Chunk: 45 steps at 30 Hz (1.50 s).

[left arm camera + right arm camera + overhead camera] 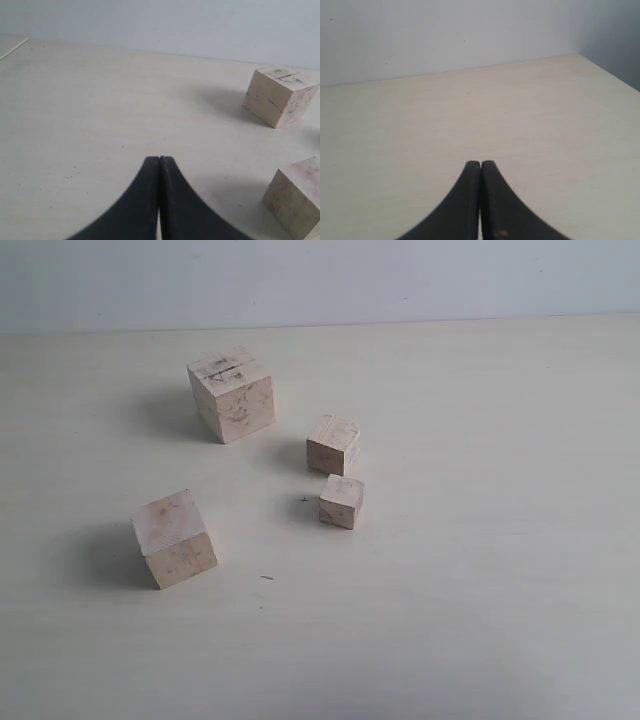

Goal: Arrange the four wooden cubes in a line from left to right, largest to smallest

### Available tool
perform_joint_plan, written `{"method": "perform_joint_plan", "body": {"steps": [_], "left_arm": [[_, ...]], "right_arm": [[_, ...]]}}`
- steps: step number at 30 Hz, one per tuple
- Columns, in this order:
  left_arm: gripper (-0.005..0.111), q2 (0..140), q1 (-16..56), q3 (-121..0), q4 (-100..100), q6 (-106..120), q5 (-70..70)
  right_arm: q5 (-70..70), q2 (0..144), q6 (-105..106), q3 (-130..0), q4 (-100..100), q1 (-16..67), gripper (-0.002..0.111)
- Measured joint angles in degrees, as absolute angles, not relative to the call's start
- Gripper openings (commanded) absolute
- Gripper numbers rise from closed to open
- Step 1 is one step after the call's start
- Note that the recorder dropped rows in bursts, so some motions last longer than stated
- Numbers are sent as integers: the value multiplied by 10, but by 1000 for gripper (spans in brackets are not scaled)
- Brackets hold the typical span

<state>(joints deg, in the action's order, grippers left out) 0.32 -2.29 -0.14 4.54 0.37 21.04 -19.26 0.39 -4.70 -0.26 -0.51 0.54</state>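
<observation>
Several pale wooden cubes lie scattered on the table in the exterior view. The largest cube point(231, 394), with pencil scribbles on top, sits at the back left. A second-largest cube point(175, 538) lies at the front left. A smaller cube point(333, 444) and the smallest cube point(341, 501) sit close together near the middle. Neither arm shows in the exterior view. My left gripper point(159, 160) is shut on nothing above bare table, with the largest cube point(280, 96) and another cube point(296, 197) off to one side. My right gripper point(480, 163) is shut, holding nothing; no cube shows in its view.
The pale wooden table point(500, 590) ends at a light wall point(320, 280) at the back. A table corner point(580, 55) shows in the right wrist view. A small dark mark point(267, 578) lies on the table near the front.
</observation>
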Motion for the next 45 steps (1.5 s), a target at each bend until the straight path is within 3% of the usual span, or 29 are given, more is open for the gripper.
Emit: {"method": "perform_joint_plan", "body": {"steps": [12,20,27,34,45], "left_arm": [[0,3,-23,-1,45,4,210],[0,3,-23,-1,45,4,210],[0,3,-23,-1,45,4,210],[0,3,-23,-1,45,0,210],[0,3,-23,-1,45,4,210]], "right_arm": [[-168,4,-47,-3,-10,5,0],[165,3,-47,-3,14,5,0],[364,3,-53,-6,66,5,0],[160,66,-47,-148,132,5,0],[-245,456,29,-498,169,38,0]]}}
